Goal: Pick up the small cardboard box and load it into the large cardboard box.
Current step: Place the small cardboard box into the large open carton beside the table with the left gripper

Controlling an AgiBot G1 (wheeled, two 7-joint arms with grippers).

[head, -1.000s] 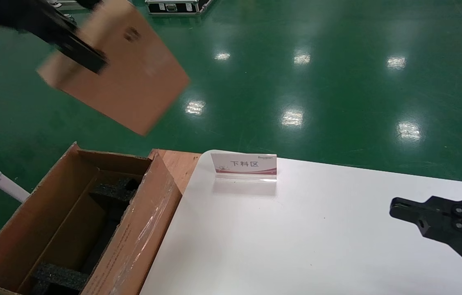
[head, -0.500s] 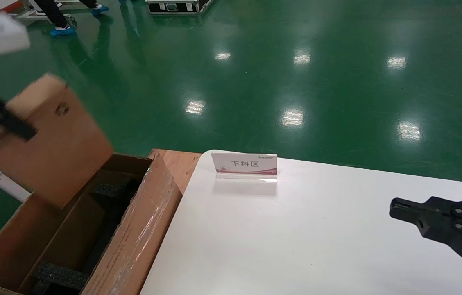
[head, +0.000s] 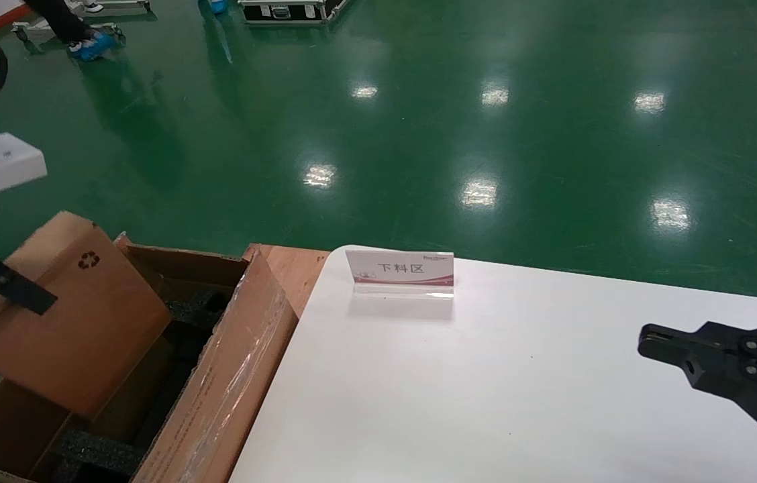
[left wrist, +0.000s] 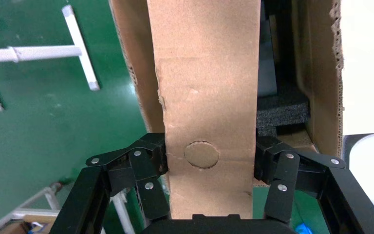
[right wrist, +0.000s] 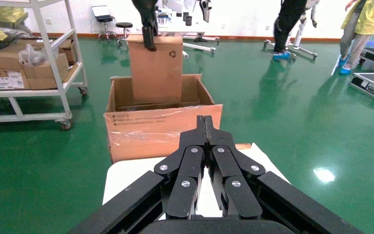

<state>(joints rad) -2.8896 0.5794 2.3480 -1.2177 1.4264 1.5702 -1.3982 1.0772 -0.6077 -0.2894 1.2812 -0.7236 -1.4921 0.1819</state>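
The small cardboard box (head: 76, 315), plain brown with a black recycling symbol, hangs tilted with its lower end inside the open top of the large cardboard box (head: 231, 376). My left gripper (head: 23, 295) is shut on its upper edge. In the left wrist view the gripper (left wrist: 209, 156) clamps both faces of the small box (left wrist: 204, 73) over the large box (left wrist: 321, 73) and a black foam block (left wrist: 280, 105). The right wrist view shows the small box (right wrist: 156, 68) upright in the large box (right wrist: 160, 131). My right gripper (head: 647, 335) is shut and empty over the table's right side, as its wrist view (right wrist: 205, 122) shows.
A white table (head: 486, 402) carries a small sign stand (head: 400, 270). A wooden board (head: 291, 268) lies between table and carton. Foam blocks (head: 100, 453) sit in the carton. A shelf cart (right wrist: 29, 63) and people stand on the green floor beyond.
My left gripper has carried the small box down and to the left, from high above the floor into the mouth of the large box. The right arm has not moved.
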